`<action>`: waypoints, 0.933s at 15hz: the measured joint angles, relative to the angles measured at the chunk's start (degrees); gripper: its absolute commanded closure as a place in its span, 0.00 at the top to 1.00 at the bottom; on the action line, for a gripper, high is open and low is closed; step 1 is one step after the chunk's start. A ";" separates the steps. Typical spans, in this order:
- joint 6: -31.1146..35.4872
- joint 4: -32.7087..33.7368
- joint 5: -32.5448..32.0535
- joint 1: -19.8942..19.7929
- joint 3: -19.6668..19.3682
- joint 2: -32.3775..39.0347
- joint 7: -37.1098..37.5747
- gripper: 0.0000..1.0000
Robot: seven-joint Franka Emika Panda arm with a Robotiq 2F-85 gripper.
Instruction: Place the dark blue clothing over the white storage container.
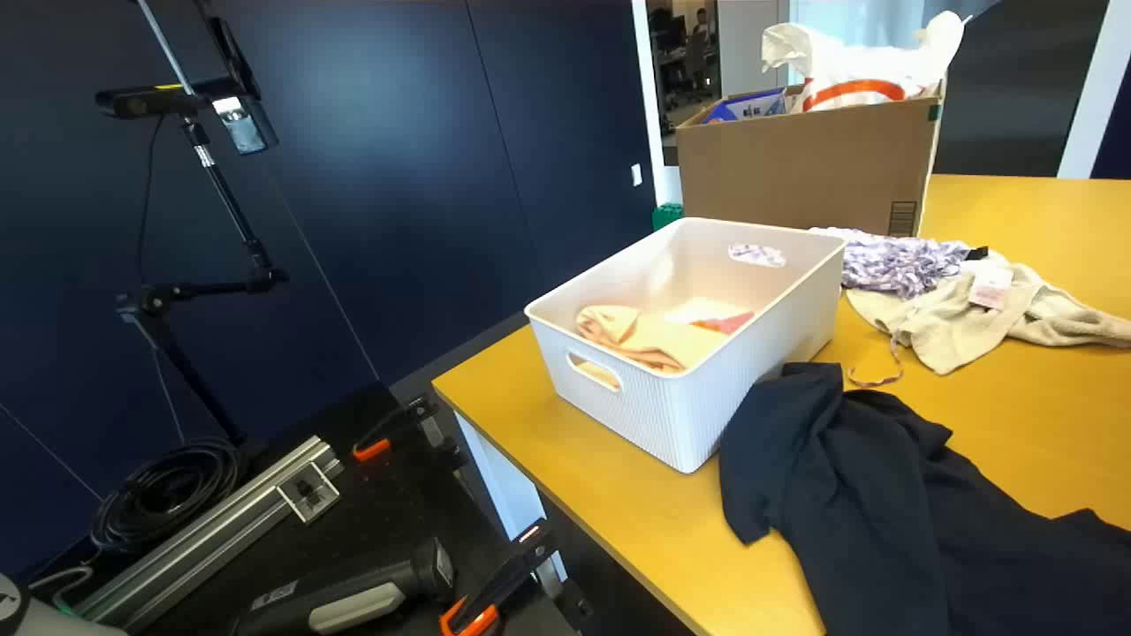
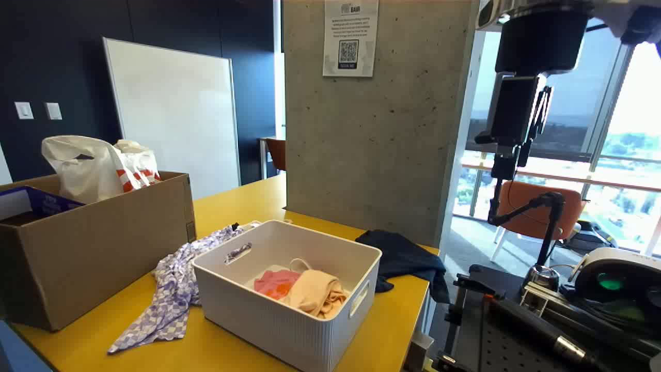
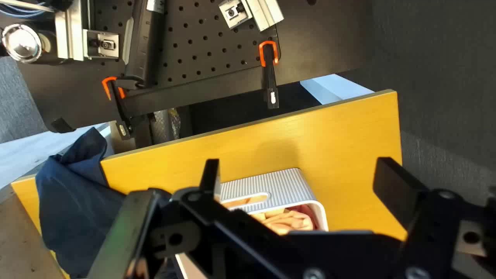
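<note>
The soft, dark blue fabric clothing (image 1: 884, 495) lies crumpled on the yellow, flat-topped bench (image 1: 1043, 424), taking up the lower right of the frame in an exterior view. It is just beside the white, ribbed, rectangular storage container (image 1: 636, 406); whether the two touch I cannot tell. In the wrist view, part of the clothing hangs past the bench's edge.

Relative to the black, two-jawed pincer (image 3: 298, 174), the clothing is off to one side: in the wrist view it fills the lower left of the frame, outside the jaws and partly hidden by the pincer's own black parts. The jaws stand spread wide, the slotted end of the container showing between them near the centre of the frame.

Inside the container, in an exterior view, a folded, peach piece of fabric (image 2: 315, 294) rests toward the right, beside a pinkish-red piece of fabric (image 2: 271, 284). Left of the container in that frame lies a purple-and-white checked cloth (image 2: 170, 305), and further left stands a brown cardboard box (image 2: 124, 258) with a white plastic bag (image 2: 93, 170) rising from its top. A crumpled beige cloth (image 1: 945, 327) lies at the right of the frame in an exterior view
</note>
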 measured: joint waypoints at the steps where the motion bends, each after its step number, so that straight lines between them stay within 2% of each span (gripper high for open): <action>1: 0.00 0.05 0.00 0.00 0.00 0.00 0.00 1.00; 14: 0.13 -0.06 -0.80 -0.55 -0.45 0.03 -0.39 1.00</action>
